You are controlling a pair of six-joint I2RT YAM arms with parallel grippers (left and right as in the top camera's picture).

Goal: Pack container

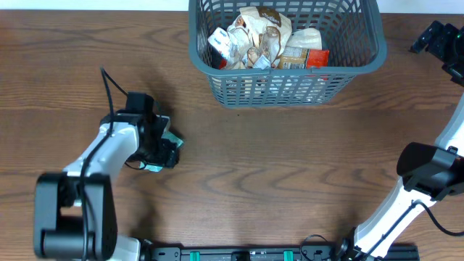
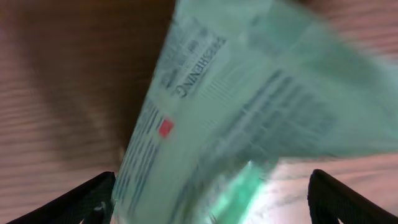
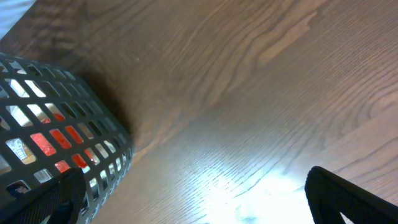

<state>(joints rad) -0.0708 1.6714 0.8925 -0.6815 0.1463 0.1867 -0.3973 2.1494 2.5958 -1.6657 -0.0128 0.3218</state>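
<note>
The green packet (image 2: 249,106) under the left gripper (image 1: 165,148) carries rows of small dark print. The only word that can be read in the left wrist view is "FRESHENING". A small red square sits lower on the same face, and the rest of the print is too blurred to make out.

The container (image 1: 217,69) stands at the far edge of the wooden table (image 1: 290,159), about midway across and well apart from the green packet. Several snack packets lie piled in it: a beige one with dark markings (image 1: 262,25), a white and blue one (image 1: 220,42), and one with a red patch (image 1: 313,56). None of their writing is legible from overhead. In the right wrist view, red shows through the lattice wall.

The left gripper's jaws are spread wide, one finger (image 2: 87,199) on each side of the green packet, not pinching it. The right gripper (image 3: 193,202) hangs near the container's right corner with its jaws fully apart and only bare table between them.
</note>
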